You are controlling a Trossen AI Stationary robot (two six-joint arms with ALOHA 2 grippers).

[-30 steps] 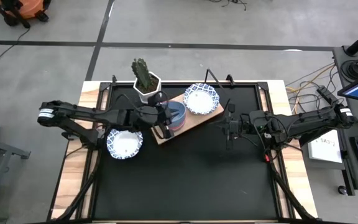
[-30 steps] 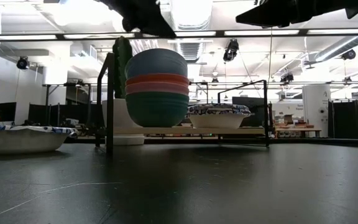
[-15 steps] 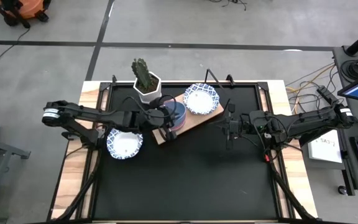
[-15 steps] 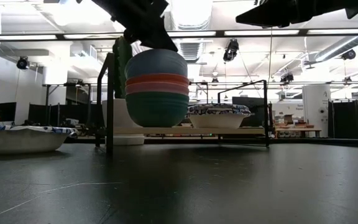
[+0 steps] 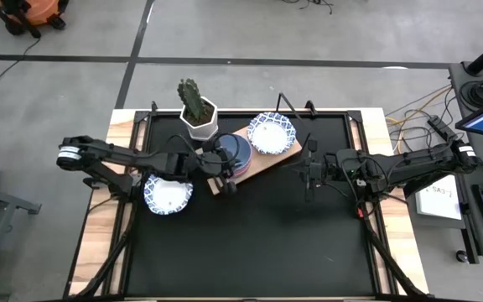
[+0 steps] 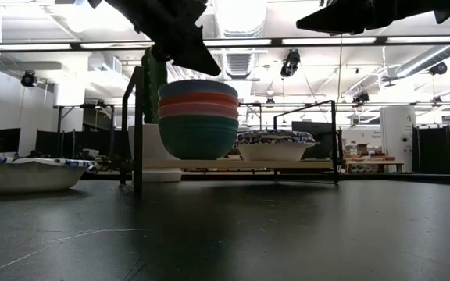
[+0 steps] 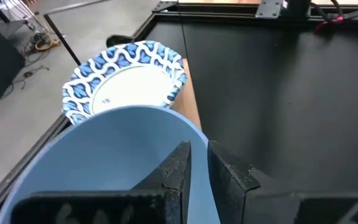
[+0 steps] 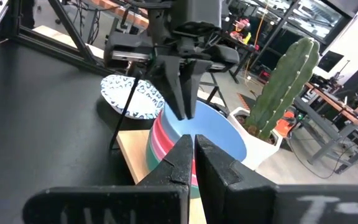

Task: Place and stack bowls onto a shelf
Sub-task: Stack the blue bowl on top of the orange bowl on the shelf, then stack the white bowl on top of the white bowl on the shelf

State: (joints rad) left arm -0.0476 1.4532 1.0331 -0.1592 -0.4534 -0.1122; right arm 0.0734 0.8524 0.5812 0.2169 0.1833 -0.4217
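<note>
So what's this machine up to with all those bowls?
It is stacking bowls on a wooden shelf. The left gripper has just let go of the rim of the blue bowl topping a coloured stack there. Patterned bowls sit beside it, another on the table. The right gripper waits nearby.

Little lettering can be read anywhere in these views. The white sheet of paper (image 5: pixel 439 200) beside the table's right edge carries print too small to make out.
</note>
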